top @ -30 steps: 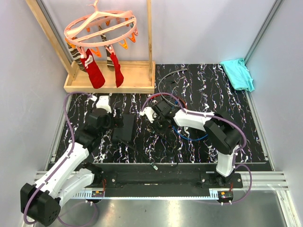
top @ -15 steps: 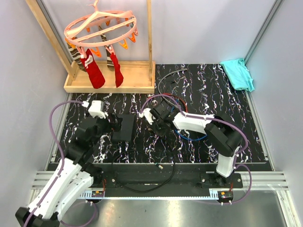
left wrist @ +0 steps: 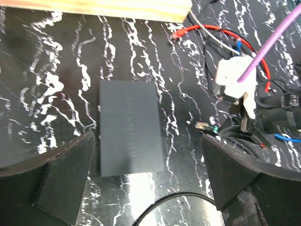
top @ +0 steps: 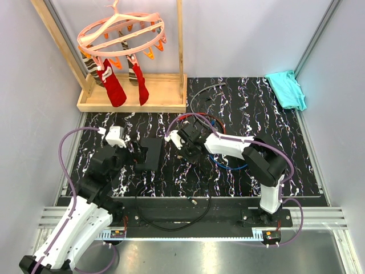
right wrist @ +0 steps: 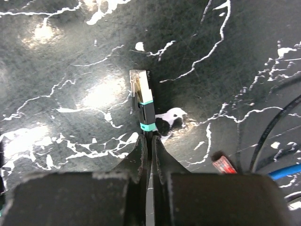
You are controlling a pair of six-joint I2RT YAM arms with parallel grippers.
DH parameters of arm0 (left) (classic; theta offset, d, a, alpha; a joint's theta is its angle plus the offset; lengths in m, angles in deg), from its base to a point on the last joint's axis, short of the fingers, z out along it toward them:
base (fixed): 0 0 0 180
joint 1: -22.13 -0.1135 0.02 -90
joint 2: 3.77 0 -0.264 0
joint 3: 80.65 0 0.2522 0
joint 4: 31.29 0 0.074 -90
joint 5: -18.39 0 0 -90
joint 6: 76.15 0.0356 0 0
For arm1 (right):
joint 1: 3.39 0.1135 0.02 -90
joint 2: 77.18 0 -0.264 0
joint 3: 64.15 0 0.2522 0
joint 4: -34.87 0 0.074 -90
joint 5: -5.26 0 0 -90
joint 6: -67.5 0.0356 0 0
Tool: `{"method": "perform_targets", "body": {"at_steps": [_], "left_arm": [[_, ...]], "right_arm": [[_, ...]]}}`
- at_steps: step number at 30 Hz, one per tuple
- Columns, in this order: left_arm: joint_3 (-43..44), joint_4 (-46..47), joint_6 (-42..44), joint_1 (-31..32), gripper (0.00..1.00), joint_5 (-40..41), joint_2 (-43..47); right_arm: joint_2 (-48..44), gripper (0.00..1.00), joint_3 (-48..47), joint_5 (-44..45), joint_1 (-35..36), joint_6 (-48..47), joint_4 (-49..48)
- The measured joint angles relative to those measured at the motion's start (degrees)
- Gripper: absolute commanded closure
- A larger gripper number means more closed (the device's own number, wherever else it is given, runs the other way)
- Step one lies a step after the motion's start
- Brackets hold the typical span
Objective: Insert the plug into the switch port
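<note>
The right pincer point(right wrist: 146, 143) is clenched on the black cable just behind the plug point(right wrist: 142, 101). The plug's clear tip, black boot and teal band stick out ahead of the pressed-together jaws, low over the dark marbled table point(top: 256, 114) near its middle. Just beside that pincer lie a red-tipped connector point(right wrist: 222, 165), a blue cable point(right wrist: 287, 169) and loops of black cable. Seen from the left wrist, the plug's tip points toward the switch point(left wrist: 129, 127), a flat matte black box lying flat on the left half of the table, roughly midway between the near and far edges. A strip of bare table separates plug and box. The port on the thin edge of the switch cannot be made out in any view. The left pincer point(left wrist: 146, 141) is released, with its jaws spread wide on either side of the switch's near end. It hovers over the box and touches nothing. A black cable point(top: 171, 220) ending in a small connector loops along the near edge between the arm bases. At the far left corner stands a wooden frame point(top: 134, 100), and from it hangs a pink ring hanger point(top: 121, 31) with red socks clipped on. A teal cloth point(top: 287, 88) lies crumpled at the far right corner.
</note>
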Motion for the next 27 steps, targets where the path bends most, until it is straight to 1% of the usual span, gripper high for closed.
{"method": "perform_targets", "body": {"at_steps": [5, 10, 14, 18, 20, 23, 27], "left_arm": [[-2.6, 3.6, -4.2, 0.0, 0.01, -4.2, -1.4], [-6.0, 11.0, -9.2, 0.0, 0.02, -9.3, -5.4], [-8.0, 17.8, -12.8, 0.0, 0.08, -12.7, -9.6], [-9.5, 24.5, -15.8, 0.0, 0.13, -15.7, -11.8], [-10.1, 27.8, -17.3, 0.1, 0.17, -17.2, -12.9], [-10.8, 32.3, -19.0, 0.3, 0.19, -18.8, -14.2], [-11.4, 37.1, -20.9, 0.9, 0.26, -20.9, -16.1]], "right_arm": [[-0.9, 1.00, 0.0, -3.1, 0.0, 2.9, 0.4], [-8.0, 1.00, 2.3, -7.5, 0.0, 7.4, -0.3], [-14.9, 1.00, 4.5, -11.3, -0.5, 11.5, -3.3], [-19.2, 1.00, 7.3, -15.1, -1.3, 16.5, -8.0], [-20.3, 1.00, 9.0, -16.7, -1.7, 19.1, -10.5], [-21.0, 1.00, 11.0, -18.8, -2.4, 22.2, -13.4], [-21.3, 1.00, 13.8, -21.9, -4.0, 26.5, -17.9]]}}
